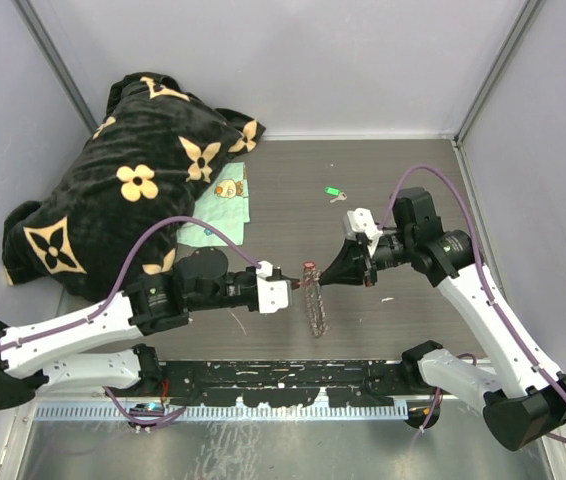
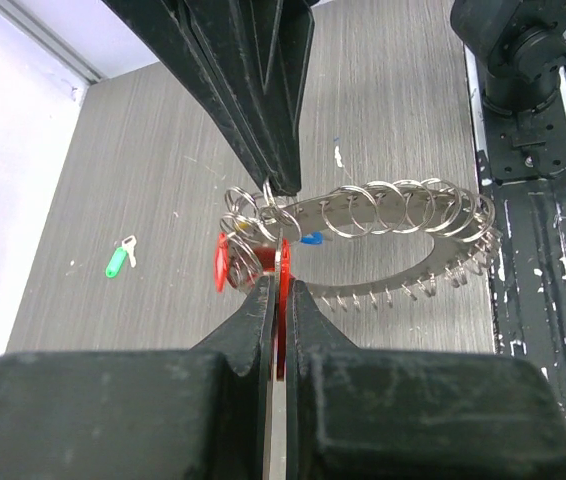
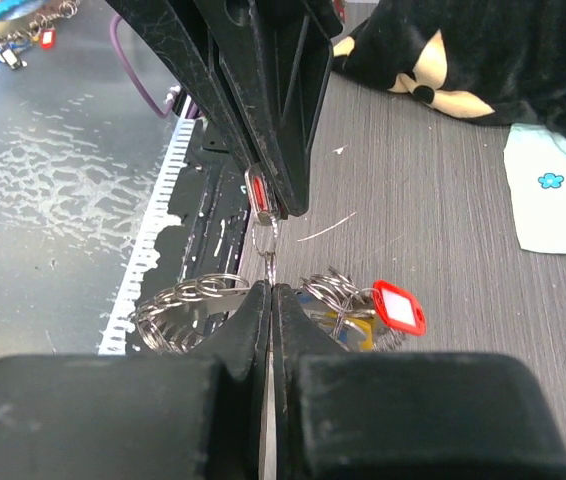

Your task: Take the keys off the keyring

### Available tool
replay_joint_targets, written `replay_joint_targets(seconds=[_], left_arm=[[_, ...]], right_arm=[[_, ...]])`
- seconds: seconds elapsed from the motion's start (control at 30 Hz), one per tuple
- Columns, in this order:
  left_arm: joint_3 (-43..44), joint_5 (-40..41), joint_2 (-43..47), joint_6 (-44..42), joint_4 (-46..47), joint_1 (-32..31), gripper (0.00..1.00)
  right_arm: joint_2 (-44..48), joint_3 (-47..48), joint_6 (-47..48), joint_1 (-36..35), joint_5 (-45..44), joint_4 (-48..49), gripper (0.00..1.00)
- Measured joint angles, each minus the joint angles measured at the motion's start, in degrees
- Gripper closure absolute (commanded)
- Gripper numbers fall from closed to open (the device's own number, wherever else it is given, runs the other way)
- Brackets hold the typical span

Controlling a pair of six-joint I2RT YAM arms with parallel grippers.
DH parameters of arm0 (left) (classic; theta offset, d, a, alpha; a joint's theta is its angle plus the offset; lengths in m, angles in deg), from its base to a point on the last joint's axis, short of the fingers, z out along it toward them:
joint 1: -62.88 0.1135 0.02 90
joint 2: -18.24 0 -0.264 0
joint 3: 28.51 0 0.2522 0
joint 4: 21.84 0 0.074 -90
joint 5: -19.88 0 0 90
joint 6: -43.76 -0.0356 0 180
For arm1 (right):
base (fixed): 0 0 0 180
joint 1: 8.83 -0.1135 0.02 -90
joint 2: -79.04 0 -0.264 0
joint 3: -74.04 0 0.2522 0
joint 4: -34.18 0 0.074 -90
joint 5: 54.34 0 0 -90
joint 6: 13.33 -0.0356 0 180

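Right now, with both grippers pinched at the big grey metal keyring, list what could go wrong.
1. The right gripper pinches only a thin wire loop; a pull may slip it free.
2. The left gripper grips a red plastic key tag right beside it, so the two could collide.
3. Crowded loops on the bumpy-rimmed grey metal keyring could snag and drag it along.

We look down from high above the keyring [image 1: 315,300] and see the whole table [image 1: 413,190]. The left wrist camera sits very near the keyring [image 2: 393,215], on its left, facing right. The right wrist camera sits very near the keyring [image 3: 188,300], on its right, facing left. All three views share the keyring.
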Motion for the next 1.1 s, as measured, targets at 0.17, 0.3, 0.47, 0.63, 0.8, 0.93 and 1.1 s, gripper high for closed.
replay_joint_targets(seconds=[0.17, 0.3, 0.47, 0.63, 0.8, 0.93, 1.1], left_arm=[[-2.8, 0.3, 1.0, 1.6, 3.0, 0.0, 1.00], [-4.5, 0.3, 1.1, 3.1, 5.7, 0.0, 1.00], [-5.0, 0.3, 0.9, 3.9, 6.4, 0.0, 1.00], [-4.0, 0.2, 0.0, 2.8, 4.3, 0.0, 1.00], [0.2, 0.1, -1.6, 1.0, 0.3, 0.2, 1.00], [3.3, 0.1, -2.8, -0.6, -2.4, 0.5, 1.00], [5.5, -0.4, -3.8, -2.2, -5.3, 0.8, 1.00]], right_arm=[[0.0, 0.0, -1.7, 1.1, 1.5, 0.5, 0.99], [0.3, -0.7, -3.8, 2.0, 2.2, 2.1, 0.99], [1.1, -3.5, -5.0, 2.3, 2.1, 3.7, 0.97], [2.7, -6.3, -1.8, 2.3, 2.3, 3.3, 0.88], [3.3, -6.8, 1.4, 2.6, 1.5, 1.5, 0.75], [3.5, -6.7, 3.4, 2.6, 0.5, 0.0, 0.61], [3.4, -4.6, 6.4, 2.6, -1.4, -4.1, 0.48]])
